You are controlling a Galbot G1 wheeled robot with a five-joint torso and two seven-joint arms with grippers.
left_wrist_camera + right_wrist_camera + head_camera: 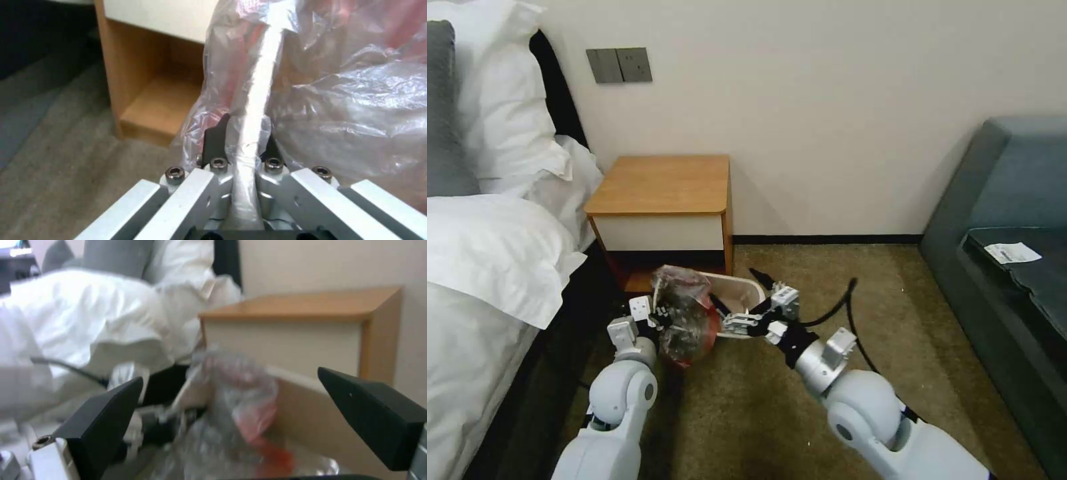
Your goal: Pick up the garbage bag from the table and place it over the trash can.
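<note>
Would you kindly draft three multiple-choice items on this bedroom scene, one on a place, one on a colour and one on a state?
1. Where is the garbage bag?
A. On the table top
B. At the trash can, on its left side
C. On the sofa

2. What colour is the bag's rim band?
A. Red
B. Blue
C. Green

3. How is the right gripper?
A. Shut on the bag
B. Shut on the can's rim
C. Open

Key: 1 B, the bag hangs against the can on the floor before the table. 2 A, red shows along its edge. 3 C, its black fingers stand wide apart, while the left gripper pinches the bag.
</note>
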